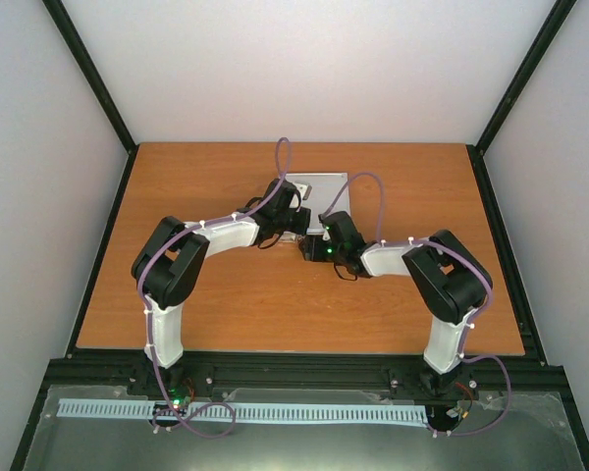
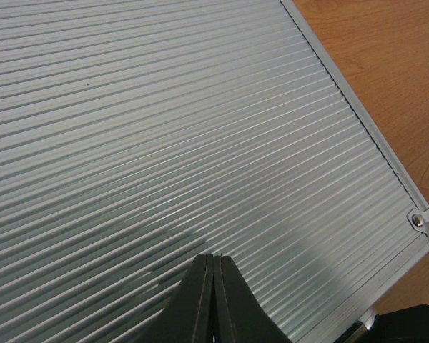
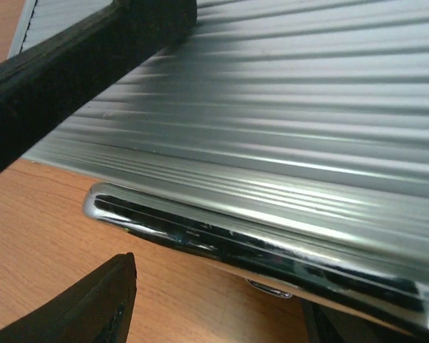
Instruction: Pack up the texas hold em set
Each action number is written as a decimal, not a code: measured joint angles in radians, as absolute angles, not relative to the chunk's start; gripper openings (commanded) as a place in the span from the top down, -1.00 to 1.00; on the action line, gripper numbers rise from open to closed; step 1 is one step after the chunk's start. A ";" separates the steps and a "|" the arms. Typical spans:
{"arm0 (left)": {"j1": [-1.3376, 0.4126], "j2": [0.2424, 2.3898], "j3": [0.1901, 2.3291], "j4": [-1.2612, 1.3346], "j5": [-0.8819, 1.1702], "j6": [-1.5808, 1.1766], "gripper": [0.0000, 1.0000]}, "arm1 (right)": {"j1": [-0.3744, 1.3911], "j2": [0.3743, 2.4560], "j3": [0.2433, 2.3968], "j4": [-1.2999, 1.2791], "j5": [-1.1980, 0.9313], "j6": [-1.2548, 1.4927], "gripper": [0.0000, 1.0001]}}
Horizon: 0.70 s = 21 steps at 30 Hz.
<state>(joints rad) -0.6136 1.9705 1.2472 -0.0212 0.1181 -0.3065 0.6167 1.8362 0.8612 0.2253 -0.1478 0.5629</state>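
Position of the small silver ribbed aluminium case (image 1: 324, 184): it lies closed and flat on the orange-brown wooden worktop (image 1: 226, 294), centred and toward the far side. Chips, buttons and cards are not seen in any view, and whether they are inside cannot be told.

The left hand (image 2: 211, 268) is fully closed with nothing between its fingers. Its tips are set over the ribbed lid, near the corner that carries a rivet (image 2: 417, 219). Contact with the lid cannot be confirmed.

The right hand (image 3: 157, 136) is held partly open and grips nothing. Both fingers sit low over the worktop, by the front edge of the case. The front edge therefore lies ahead of the right hand, level with the gap between its fingers.

A chrome-and-black fitting (image 3: 222, 239), probably the folded handle, runs along that edge, and the ribs run parallel to it. The long axis is thus judged to run left to right across the worktop. The right hand is judged the nearer to this edge, so any work on it would fall to that arm.

The top view shows both arms meeting at the near side of the case but hides the front edge under the wrists. The fitting is shown only by the right wrist view, and the closed fingers over the lid by both wrist views.
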 measured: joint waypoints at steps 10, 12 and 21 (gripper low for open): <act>-0.614 1.971 1.247 -0.021 0.115 -0.306 0.98 | 0.616 1.829 0.844 0.252 -0.173 0.571 -0.29; -0.614 1.971 1.247 -0.021 0.115 -0.306 0.98 | 0.616 1.818 0.837 0.252 -0.173 0.576 -0.29; -0.614 1.971 1.247 -0.021 0.115 -0.306 0.98 | 0.610 1.777 0.833 0.258 -0.173 0.593 -0.29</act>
